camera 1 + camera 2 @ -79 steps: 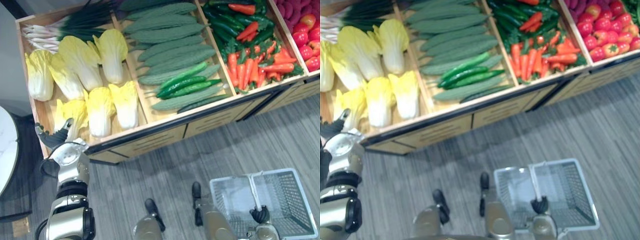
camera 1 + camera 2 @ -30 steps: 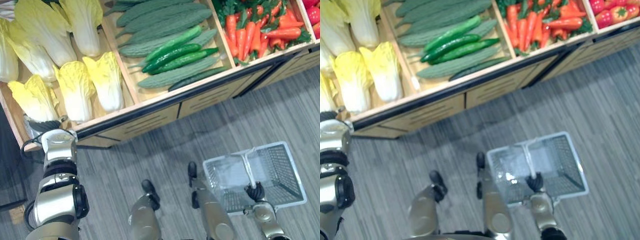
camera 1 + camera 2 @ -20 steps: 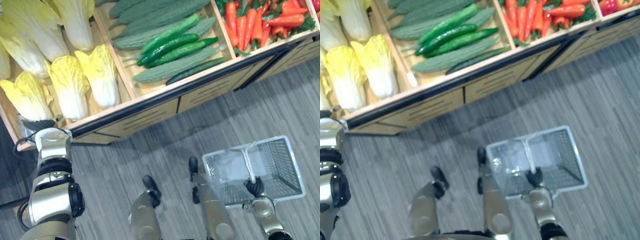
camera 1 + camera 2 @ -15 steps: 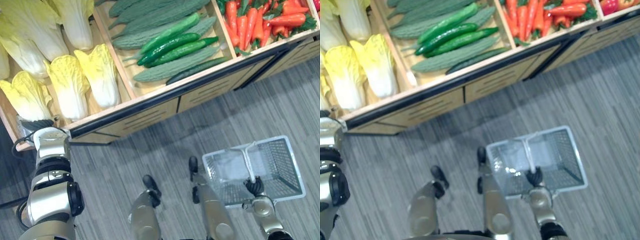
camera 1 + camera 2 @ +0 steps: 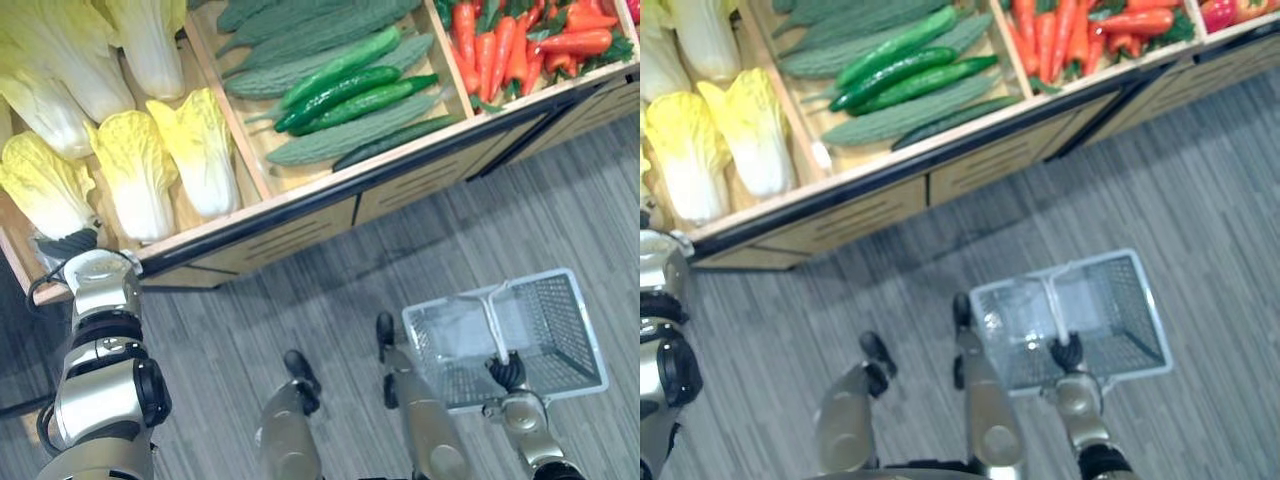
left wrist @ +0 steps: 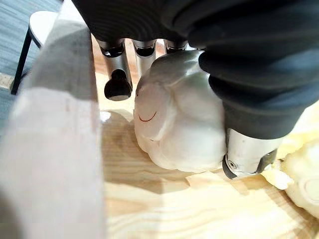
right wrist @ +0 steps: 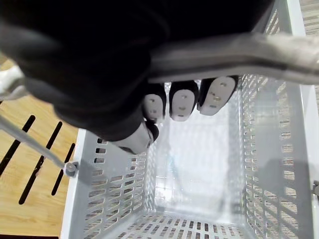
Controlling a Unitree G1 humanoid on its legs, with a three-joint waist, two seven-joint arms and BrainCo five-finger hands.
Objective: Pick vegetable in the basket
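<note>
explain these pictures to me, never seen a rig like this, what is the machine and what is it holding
This is a humanoid robot with two arms, picking vegetables. The two wide pictures come from a camera on its head, looking down. The two close ones come from cameras on its wrists.

In front of it is a wooden stand holding cabbages, gourds, cucumbers and carrots.

Its right hand is curled round the handle of a basket, which is empty.

Its left hand reaches into the cabbage section. That wrist's picture shows the fingers and thumb closed around the pale base of one cabbage.
</note>
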